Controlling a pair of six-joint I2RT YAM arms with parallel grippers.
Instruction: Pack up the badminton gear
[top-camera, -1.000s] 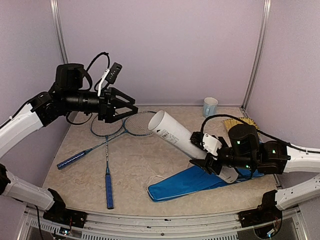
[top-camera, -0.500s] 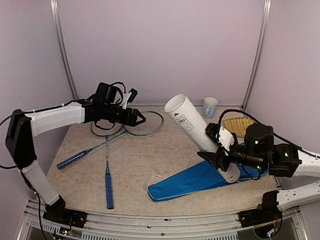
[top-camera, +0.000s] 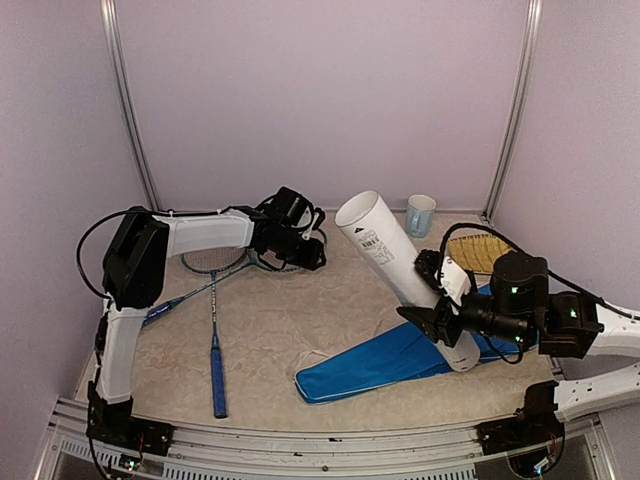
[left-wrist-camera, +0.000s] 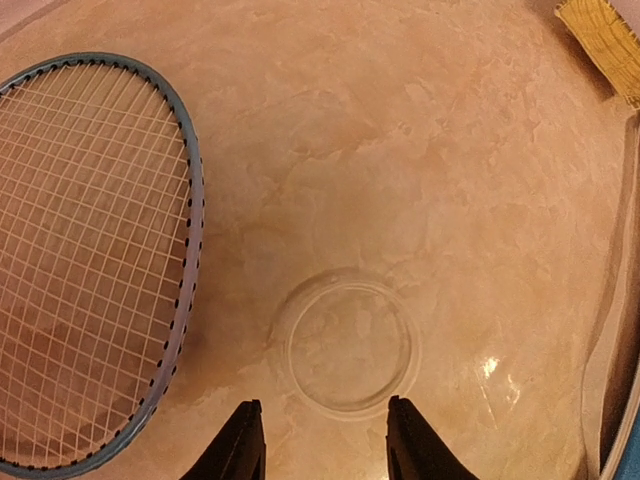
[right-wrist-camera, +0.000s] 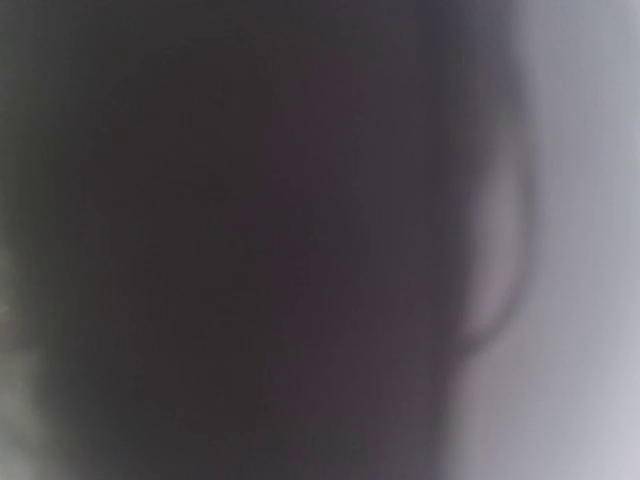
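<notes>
The left gripper hangs low over the marbled beige table, its two black fingers standing moderately apart with nothing between them. Just ahead of the fingertips a faint clear round disc lies flat. Just to its left lies the strung blue-rimmed head of one of the two thin rackets with blue handles. The rackets lie crossed, handles toward the near edge.

The right gripper clamps the long white tube near its lower end. The tube is tilted, its open mouth raised toward the back. Its printed label shows a small black triangle and dark blocks, too small to read. The right wrist view is a dark blur.

Below the tube lies the blue racket-shaped cover. A pale blue mug and a straw-coloured brush sit at the back right.
</notes>
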